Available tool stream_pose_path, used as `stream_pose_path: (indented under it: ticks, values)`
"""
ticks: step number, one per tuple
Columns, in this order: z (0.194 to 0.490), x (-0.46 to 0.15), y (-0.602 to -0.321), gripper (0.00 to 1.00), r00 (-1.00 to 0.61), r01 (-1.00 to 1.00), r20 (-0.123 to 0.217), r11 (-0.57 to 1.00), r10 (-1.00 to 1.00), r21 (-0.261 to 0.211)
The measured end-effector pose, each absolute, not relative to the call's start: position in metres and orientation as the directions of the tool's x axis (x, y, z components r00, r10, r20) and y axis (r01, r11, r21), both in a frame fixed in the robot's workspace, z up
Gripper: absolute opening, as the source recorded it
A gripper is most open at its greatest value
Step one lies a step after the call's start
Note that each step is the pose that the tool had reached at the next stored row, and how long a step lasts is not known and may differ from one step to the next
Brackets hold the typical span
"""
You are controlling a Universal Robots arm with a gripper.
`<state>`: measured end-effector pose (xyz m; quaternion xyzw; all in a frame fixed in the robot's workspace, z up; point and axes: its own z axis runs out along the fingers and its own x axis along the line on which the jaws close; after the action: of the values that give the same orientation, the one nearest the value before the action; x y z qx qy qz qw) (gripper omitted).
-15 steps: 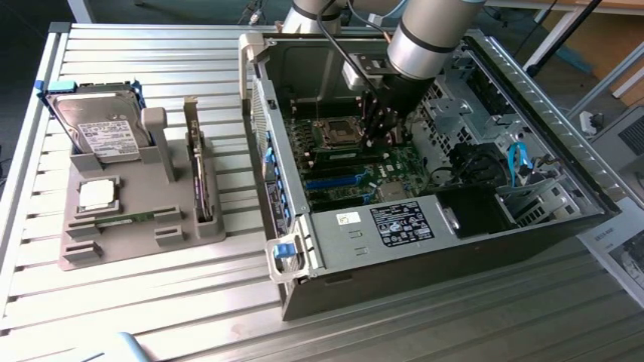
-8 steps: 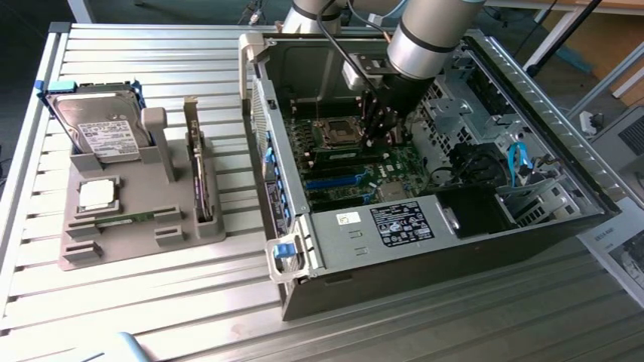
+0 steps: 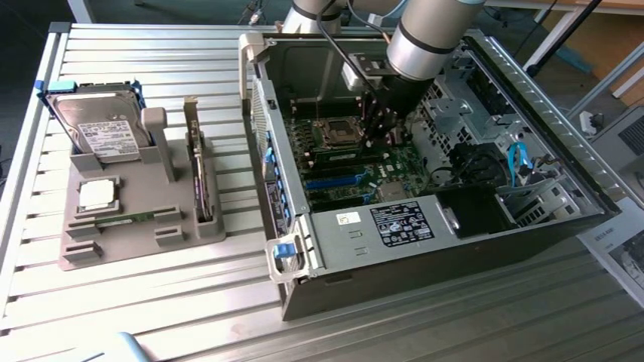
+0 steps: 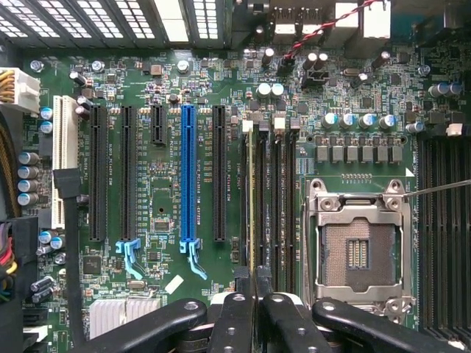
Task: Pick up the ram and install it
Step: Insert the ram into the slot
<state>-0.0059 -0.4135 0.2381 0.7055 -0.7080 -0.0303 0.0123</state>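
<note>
my fingers (image 4: 234,316) are pinched together on the ram (image 4: 252,198), with the thin board sandwiched between my pads so that from the wrist it reads as a narrow line seen edge-on. my gripper (image 4: 254,283) hangs inside the open computer case (image 3: 352,264), which lies on the bench (image 3: 151,302) toward the exterior view's right edge. the stick stands upright over the motherboard (image 4: 165,213), lined up along the bank of memory slots (image 4: 283,206) just beside the empty processor socket (image 4: 357,254), on the side away from that socket. whether its lower edge is already seated i cannot tell.

i judge this thing to be very light and stiff, but brittle: a thin board that would sooner crack than bend if i twisted it. its flat faces are smooth, so it could pivot between my pads if i hold off-centre. the safe hold is the one i have, across both faces near the middle of the upper long edge, well clear of the contact edge.

a second stick (image 3: 126,219) stands on its long edge in the grey holder (image 3: 121,241) near the bench's opposite edge.
</note>
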Motion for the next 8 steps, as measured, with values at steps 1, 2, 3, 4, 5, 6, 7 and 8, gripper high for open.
stream_pose_path:
  ticks: [1,2,3,4,5,6,7,8]
  values:
    - [0.2381,-0.0059,-0.4135,0.12,-0.004,-0.998,-0.025,0.003,-1.0,0.06]
    - [0.2381,-0.0059,-0.4135,0.12,-0.004,-0.998,-0.025,0.003,-1.0,0.06]
    - [0.238,-0.0059,-0.4135,0.12,-0.004,-0.998,-0.026,0.003,-1.0,0.06]
    - [0.238,-0.0059,-0.4135,0.12,-0.004,-0.998,-0.026,0.003,-1.0,0.06]
    - [0.2382,-0.0059,-0.4135,0.12,-0.004,-0.998,-0.026,0.003,-1.0,0.06]
    - [0.2388,-0.0059,-0.4135,0.12,-0.004,-0.998,-0.026,0.003,-1.0,0.06]
    - [0.2392,-0.0059,-0.4135,0.12,-0.004,-0.998,-0.026,0.003,-1.0,0.06]
    - [0.2395,-0.0059,-0.4135,0.12,-0.004,-0.998,-0.026,0.003,-1.0,0.06]
